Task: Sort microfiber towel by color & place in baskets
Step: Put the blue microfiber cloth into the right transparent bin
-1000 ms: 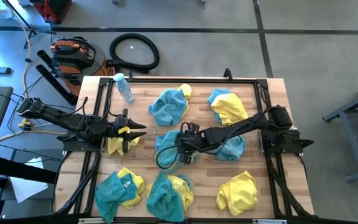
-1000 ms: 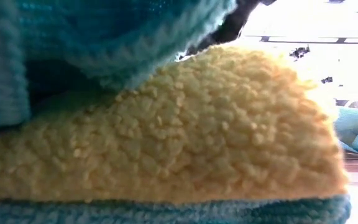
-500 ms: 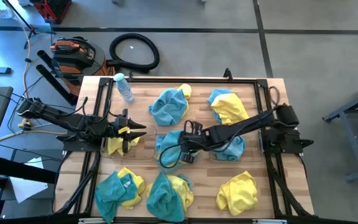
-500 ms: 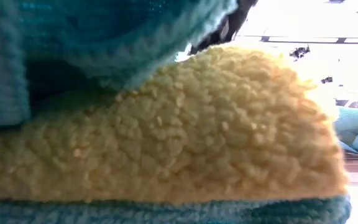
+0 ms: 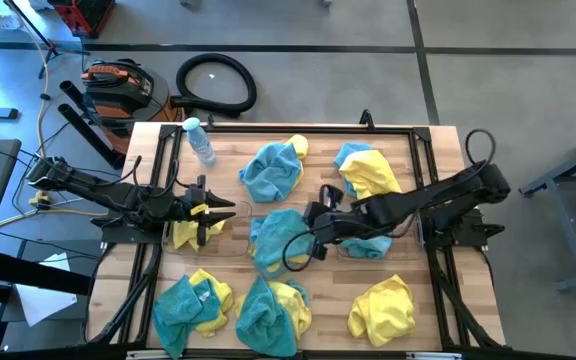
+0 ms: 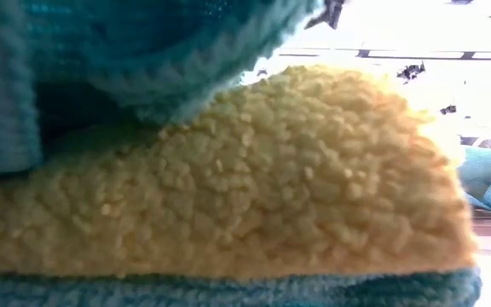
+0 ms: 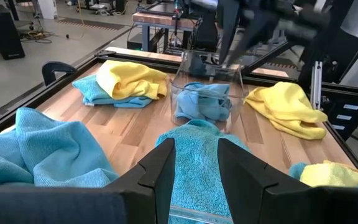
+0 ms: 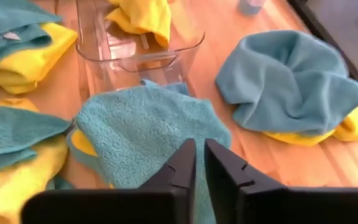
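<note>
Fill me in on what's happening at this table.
The two arms are sorting yellow and teal towels into clear baskets. The right gripper, fingers nearly shut, is raised above a teal towel at mid-table. The left gripper hovers over the left basket, which holds a yellow towel. Mixed piles remain around the edges.

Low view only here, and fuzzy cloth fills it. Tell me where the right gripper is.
Observer: The right gripper is mid-table, its fingers nearly shut above a teal towel.
Operator: Report the left gripper.
Observer: The left gripper waits open at the left basket, which holds a yellow towel.
Operator: Locate the other basket.
Observer: The right basket sits under the right arm, with a teal cloth inside.
</note>
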You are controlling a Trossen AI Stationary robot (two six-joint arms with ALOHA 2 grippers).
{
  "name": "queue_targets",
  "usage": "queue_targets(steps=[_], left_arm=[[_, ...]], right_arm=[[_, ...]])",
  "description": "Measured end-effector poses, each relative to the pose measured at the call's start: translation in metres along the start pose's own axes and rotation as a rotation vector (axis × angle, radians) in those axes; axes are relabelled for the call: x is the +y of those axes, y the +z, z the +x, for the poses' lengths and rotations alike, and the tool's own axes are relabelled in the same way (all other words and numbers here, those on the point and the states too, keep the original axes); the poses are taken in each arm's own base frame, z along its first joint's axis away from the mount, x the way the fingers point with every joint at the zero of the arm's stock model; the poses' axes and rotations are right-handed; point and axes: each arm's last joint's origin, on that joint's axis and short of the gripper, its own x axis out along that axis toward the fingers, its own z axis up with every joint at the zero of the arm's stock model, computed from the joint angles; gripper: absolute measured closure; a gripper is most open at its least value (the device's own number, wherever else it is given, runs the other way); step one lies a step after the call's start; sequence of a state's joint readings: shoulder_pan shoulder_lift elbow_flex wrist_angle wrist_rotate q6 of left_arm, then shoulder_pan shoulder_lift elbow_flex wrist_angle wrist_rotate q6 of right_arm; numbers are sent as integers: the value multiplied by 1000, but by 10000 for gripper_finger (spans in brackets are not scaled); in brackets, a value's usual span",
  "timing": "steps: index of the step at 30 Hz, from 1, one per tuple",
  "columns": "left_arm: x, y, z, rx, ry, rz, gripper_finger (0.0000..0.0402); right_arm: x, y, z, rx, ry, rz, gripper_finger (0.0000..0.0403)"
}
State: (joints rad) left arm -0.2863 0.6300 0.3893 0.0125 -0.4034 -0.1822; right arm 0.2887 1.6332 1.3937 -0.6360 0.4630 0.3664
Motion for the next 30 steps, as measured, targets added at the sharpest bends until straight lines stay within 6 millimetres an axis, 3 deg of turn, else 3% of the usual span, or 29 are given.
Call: queue_targets(steps=[10, 15, 17, 22, 26, 30], left_arm=[[0, 0, 0, 1, 0, 0, 291], [0, 0, 0, 1, 0, 0, 291], [0, 0, 0, 1, 0, 0, 291], [0, 0, 0, 1, 0, -1, 291], [0, 0, 0, 2, 0, -1, 291], [0, -2, 0, 17, 3, -9, 291]], right_arm=[[21, -34, 91, 184, -57, -43, 242], [19, -49, 123, 288, -16, -30, 230], [18, -51, 127, 303, -3, -21, 256], [17, -48, 123, 292, 6, -34, 385], [15, -40, 110, 262, 1, -20, 379], [10, -30, 87, 212, -41, -24, 398]])
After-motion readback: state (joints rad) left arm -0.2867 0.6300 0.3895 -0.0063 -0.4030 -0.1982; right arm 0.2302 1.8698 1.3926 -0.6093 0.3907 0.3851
